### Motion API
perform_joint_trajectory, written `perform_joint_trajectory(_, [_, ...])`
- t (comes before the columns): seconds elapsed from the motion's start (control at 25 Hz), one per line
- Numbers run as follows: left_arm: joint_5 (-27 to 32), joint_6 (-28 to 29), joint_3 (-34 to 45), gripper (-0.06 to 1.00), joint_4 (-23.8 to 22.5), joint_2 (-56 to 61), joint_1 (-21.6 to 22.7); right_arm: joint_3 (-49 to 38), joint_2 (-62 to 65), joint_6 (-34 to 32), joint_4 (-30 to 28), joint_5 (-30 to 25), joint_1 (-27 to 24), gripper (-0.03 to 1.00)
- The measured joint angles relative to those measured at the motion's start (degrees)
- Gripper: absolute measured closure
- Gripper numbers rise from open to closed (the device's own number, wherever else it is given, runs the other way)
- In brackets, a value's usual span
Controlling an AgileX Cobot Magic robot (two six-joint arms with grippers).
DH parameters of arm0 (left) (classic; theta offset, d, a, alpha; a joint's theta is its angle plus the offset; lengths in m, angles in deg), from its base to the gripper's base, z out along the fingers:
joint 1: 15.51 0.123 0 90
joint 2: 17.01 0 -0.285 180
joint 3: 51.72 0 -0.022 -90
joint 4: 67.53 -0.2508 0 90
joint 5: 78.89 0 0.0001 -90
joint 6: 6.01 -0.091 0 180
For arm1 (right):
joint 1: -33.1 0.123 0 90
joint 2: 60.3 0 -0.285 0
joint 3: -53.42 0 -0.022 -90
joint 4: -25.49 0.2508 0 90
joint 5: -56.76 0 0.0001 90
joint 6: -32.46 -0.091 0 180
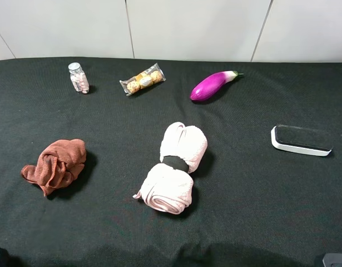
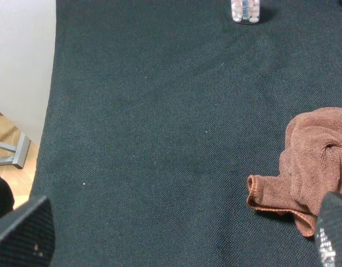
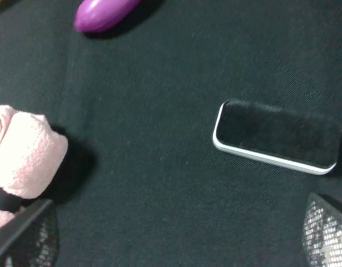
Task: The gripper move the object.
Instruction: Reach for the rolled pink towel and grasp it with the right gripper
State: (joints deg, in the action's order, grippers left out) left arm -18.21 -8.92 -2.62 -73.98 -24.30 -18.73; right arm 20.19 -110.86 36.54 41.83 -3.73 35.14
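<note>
A rust-brown cloth wad point(image 1: 55, 165) lies at the left, with a pill bottle point(image 1: 78, 77) at upper left and a chocolate packet point(image 1: 142, 79) nearer the middle. The pink towel bundle point(image 1: 175, 167) lies centre frame on the black table point(image 1: 259, 211), apart from the rest. It looks soft, light and squashy, and the black band point(image 1: 174, 162) at its waist is probably the firmest place to pinch. A purple eggplant point(image 1: 212, 85) and a white-rimmed eraser point(image 1: 301, 139) lie to the right, and nothing blocks the approach. The left hand point(image 2: 176, 245) and right hand point(image 3: 176, 239) both gape wide and empty.
</note>
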Motion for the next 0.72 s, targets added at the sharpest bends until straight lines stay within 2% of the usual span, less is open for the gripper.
perform_joint_trajectory(0.52, [0.0, 0.0, 0.0, -0.05, 0.0, 0.0, 0.0, 0.1, -9.4, 0.0, 7.5, 0.6, 0.0, 0.31])
perform_joint_trajectory(0.72, [0.0, 0.0, 0.0, -0.05, 0.0, 0.0, 0.0, 0.1, -11.5, -2.1, 7.3, 1.6, 4.4, 0.31])
